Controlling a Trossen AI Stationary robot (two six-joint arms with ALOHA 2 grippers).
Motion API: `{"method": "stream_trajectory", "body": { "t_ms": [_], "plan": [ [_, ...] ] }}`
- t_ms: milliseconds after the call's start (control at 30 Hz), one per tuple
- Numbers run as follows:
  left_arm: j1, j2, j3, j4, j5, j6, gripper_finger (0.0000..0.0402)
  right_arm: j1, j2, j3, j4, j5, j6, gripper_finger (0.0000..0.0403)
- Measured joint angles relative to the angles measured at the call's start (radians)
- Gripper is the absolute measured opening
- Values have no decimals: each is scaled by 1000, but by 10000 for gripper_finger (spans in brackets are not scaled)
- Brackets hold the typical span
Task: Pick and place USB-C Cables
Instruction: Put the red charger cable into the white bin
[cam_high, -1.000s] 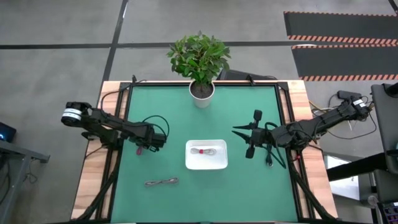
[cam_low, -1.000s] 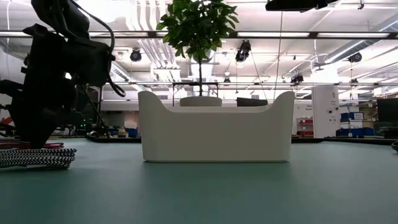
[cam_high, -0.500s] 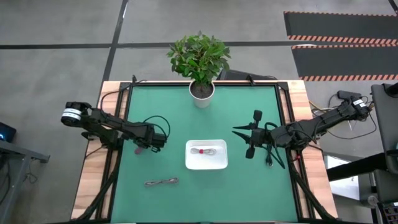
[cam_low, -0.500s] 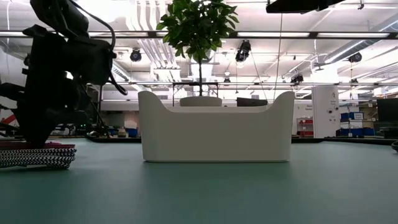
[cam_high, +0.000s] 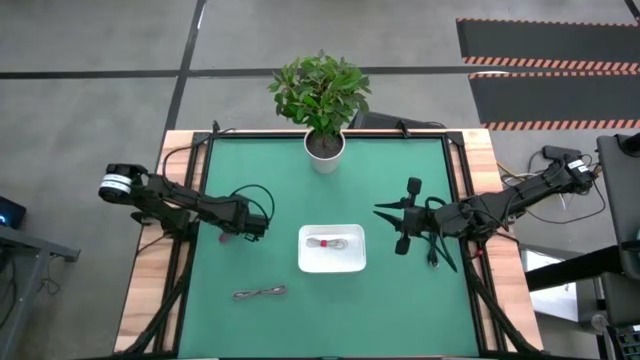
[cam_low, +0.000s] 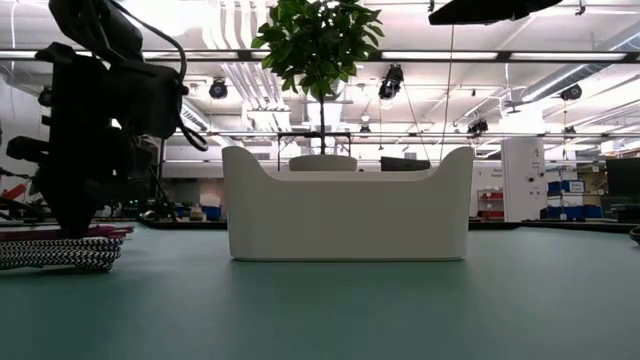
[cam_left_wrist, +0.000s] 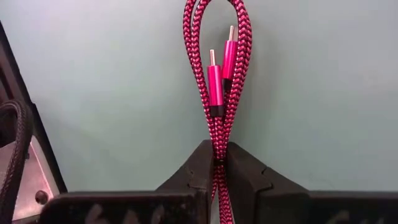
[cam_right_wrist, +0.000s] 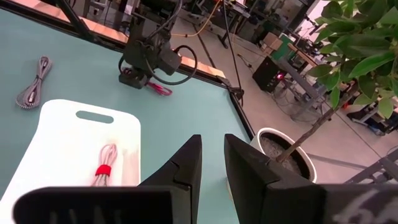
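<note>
The left gripper (cam_left_wrist: 214, 163) is clamping the pink cable (cam_left_wrist: 217, 68), its length doubled over into a loop, with the white tray (cam_high: 332, 262) lying to its right, while the right gripper (cam_high: 402, 222) is waiting beyond, fingers barely apart

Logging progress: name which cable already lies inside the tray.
The white-grey cable with a red tie, inside the white tray. The magenta cable is clamped in the left end effector; the grey-brown cable lies on the mat.
</note>
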Motion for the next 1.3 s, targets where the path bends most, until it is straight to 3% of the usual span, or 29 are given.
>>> {"method": "stream_trajectory", "body": {
  "t_ms": [333,500,867,1133,1300],
  "plan": [
    [-6,-8,25,-33,95,8,13,0,0,0,3,0,-25,59],
    [-12,-32,85,-109,89,44,13,0,0,0,-4,0,-13,59],
    [-26,-40,302,-358,94,87,13,0,0,0,-5,0,-9,59],
    [-107,-40,496,-520,134,84,13,0,0,0,-63,0,18,59],
    [-155,-39,589,-537,193,67,12,0,-5,0,-65,0,30,59]
  ]
}}
